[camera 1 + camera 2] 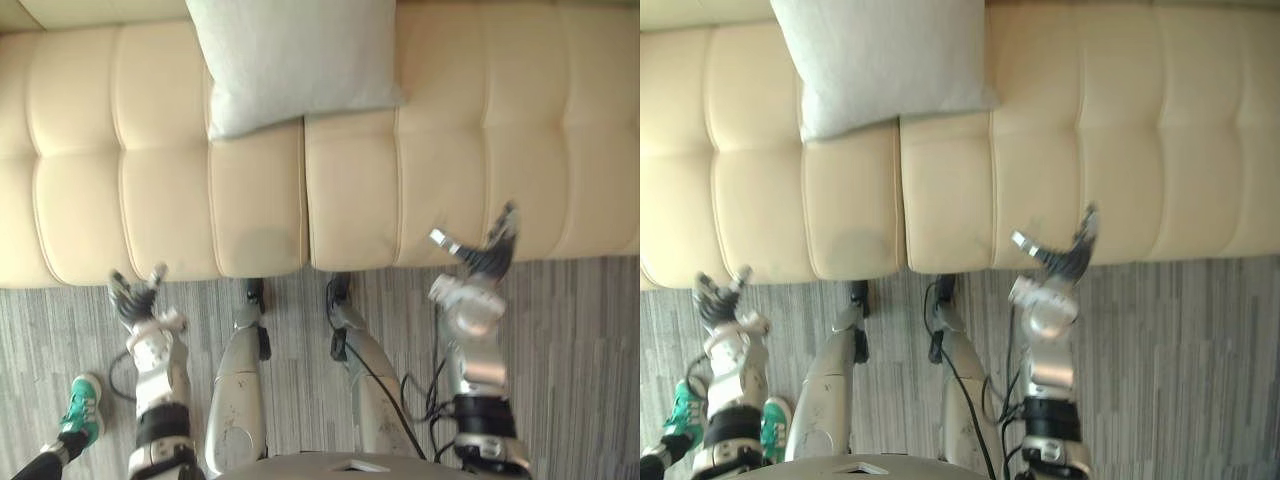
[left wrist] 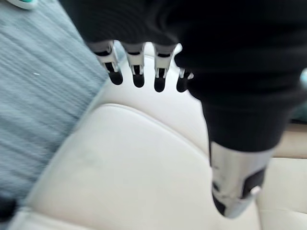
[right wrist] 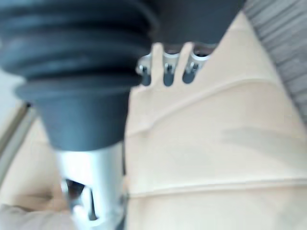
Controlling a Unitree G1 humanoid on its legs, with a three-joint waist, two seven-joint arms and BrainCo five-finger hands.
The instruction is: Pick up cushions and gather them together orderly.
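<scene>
Lowest and closest, a floor (image 1: 580, 380) of grey streaked planks is seen, with a person's green shoe (image 1: 83, 408) on it at the robot's left. Just beyond it the left hand (image 1: 135, 298) is held at the front edge of the sofa (image 1: 450, 150). Its fingers are straight and a little spread, and nothing is held in it. The right hand (image 1: 485, 258) is raised over the front part of the seat, with thumb and fingers opened wide, and it is empty too. The sofa is covered in a smooth cream material, perhaps leather, and its seat is divided by deep seams into puffy rectangular pads. Farther back, one cushion (image 1: 290, 60) stands on the seat, leaning on the backrest, across the gap between the two seat parts. It is square and pale grey, of soft matte cloth, with pointed corners. The task is judged as hardly begun: no cushion is grasped, and this one must be reached first.
</scene>
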